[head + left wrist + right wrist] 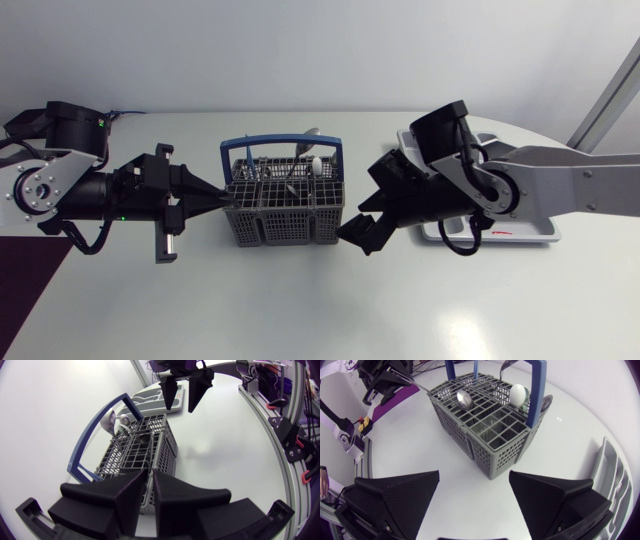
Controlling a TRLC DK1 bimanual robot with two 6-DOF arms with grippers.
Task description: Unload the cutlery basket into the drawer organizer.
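Cutlery basket (283, 205), grey with a blue handle, sits mid-frame holding spoons (316, 166). My left gripper (218, 200), fingers all but together and empty, meets its left end. My right gripper (363, 205) gapes wide, empty, at its right. The drawer organizer (530, 236) lies far right.

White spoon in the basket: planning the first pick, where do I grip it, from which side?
I'd take the white spoon by its bowl, the only part above the basket rim. Come from straight above, keeping clear of the blue handle beside it.
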